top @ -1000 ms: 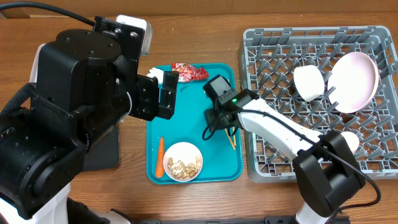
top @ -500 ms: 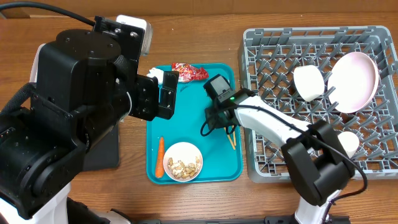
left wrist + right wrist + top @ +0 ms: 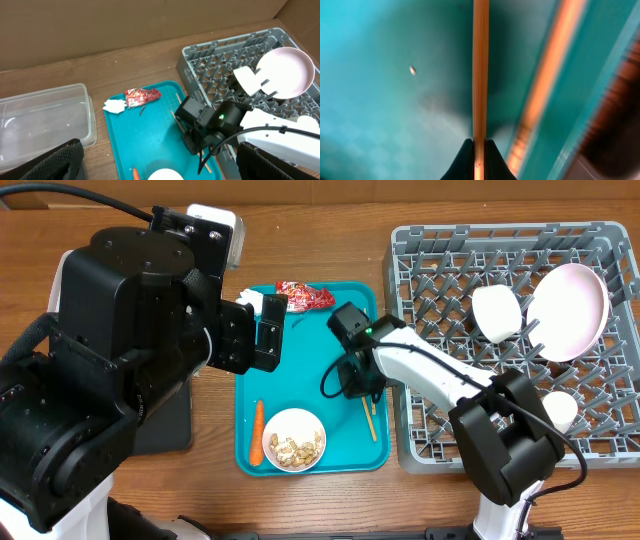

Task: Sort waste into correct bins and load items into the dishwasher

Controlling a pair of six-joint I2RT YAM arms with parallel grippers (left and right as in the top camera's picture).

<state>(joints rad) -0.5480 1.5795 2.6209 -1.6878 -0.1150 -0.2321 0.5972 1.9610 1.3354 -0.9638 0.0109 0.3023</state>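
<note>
Overhead: your right gripper (image 3: 357, 377) sits low over the tray (image 3: 300, 385), with a chopstick (image 3: 371, 420) showing just below it. Left wrist: the left gripper (image 3: 165, 167) gapes wide and holds nothing. Right wrist: the tips pinch the chopstick. It is light, stiff and slick and will likely pivot, so grip near mid-length.

Overhead looks straight down on the bench (image 3: 330, 230). Left wrist slants down from above, sharing teal tray (image 3: 310, 350) and rack (image 3: 480, 232). Right wrist hugs the tray.
</note>
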